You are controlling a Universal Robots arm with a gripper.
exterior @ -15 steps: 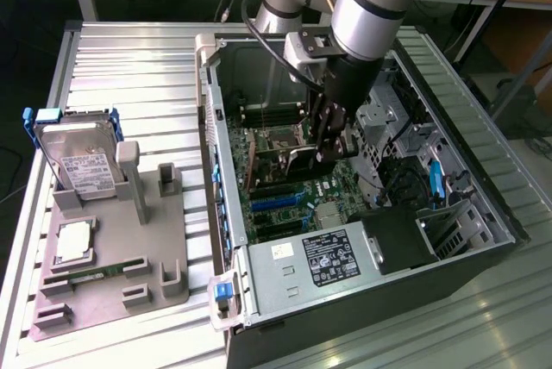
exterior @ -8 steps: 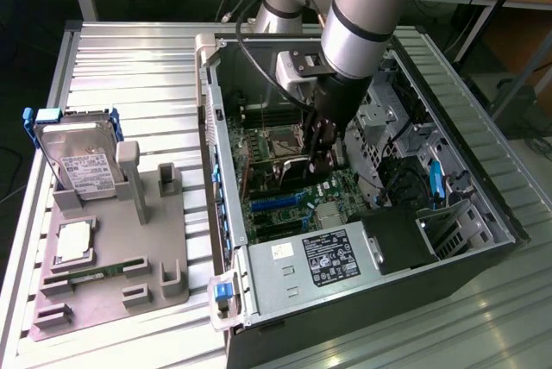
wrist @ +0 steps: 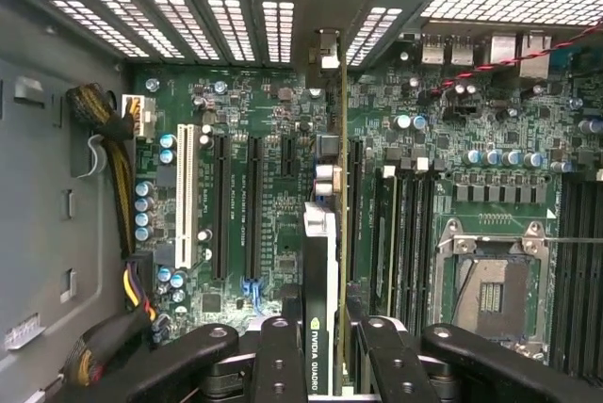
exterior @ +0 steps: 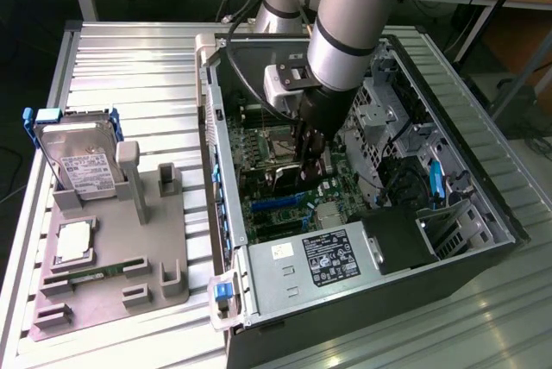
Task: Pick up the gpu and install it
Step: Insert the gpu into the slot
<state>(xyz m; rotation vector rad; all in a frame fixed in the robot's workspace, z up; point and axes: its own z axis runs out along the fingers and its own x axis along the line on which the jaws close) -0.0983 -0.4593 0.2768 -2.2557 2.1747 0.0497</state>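
Gpu install, seating step: hand (wrist: 325,342) clamped on gpu (wrist: 320,252), held edge-on over motherboard (wrist: 236,139) slots.
Inside case (exterior: 388,300), at three o'clock from parts tray (exterior: 103,296) in exterior view; likely needs edge square to slot.

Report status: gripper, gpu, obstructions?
Gripper shut on gpu. Card edge-on over motherboard slots; seated or not, cannot tell. Cable bundle well clear of card.
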